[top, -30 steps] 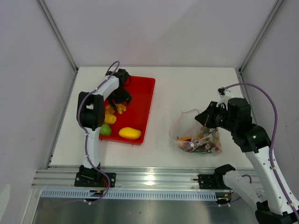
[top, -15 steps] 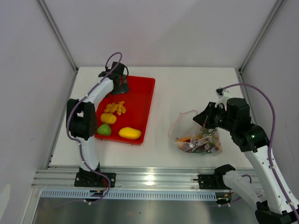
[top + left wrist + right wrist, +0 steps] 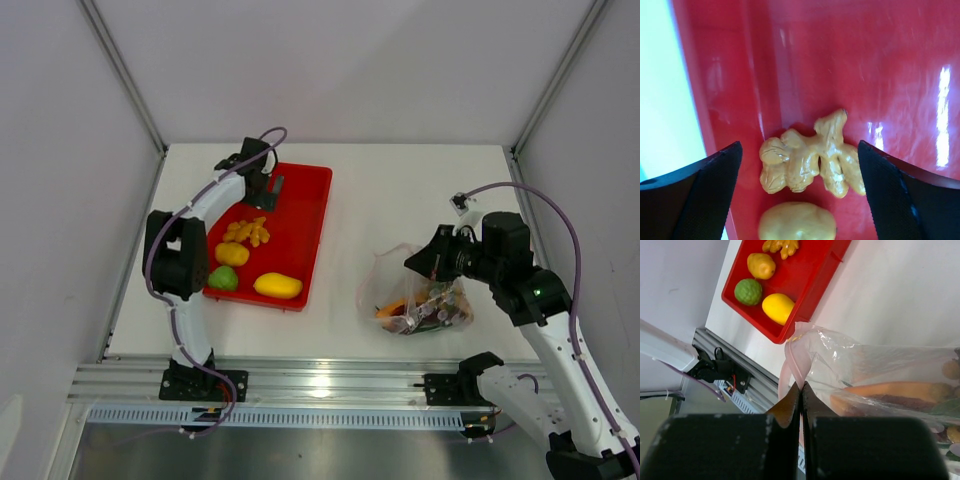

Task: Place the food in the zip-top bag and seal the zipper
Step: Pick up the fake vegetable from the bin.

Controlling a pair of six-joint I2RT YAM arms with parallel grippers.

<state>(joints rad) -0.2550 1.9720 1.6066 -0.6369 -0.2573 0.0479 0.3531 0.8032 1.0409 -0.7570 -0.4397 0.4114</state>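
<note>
Left gripper [image 3: 264, 187] is observed above the far end of the red tray [image 3: 300, 215], jaws spread wide and holding nothing; a knobbly yellow-orange piece [image 3: 807, 160] is seen on the tray floor below the gap. Right gripper [image 3: 801, 390] is found clamped on the mouth edge of the zip-top bag [image 3: 395, 285], at the pinkish zipper [image 3: 794, 362]. The bag is located on the right side of the bench [image 3: 400, 190], with several food pieces [image 3: 432, 310] inside. Mango [image 3: 277, 286], lime [image 3: 224, 279] and pear-like yellow fruit [image 3: 232, 254] are noted at the tray's near end.
</note>
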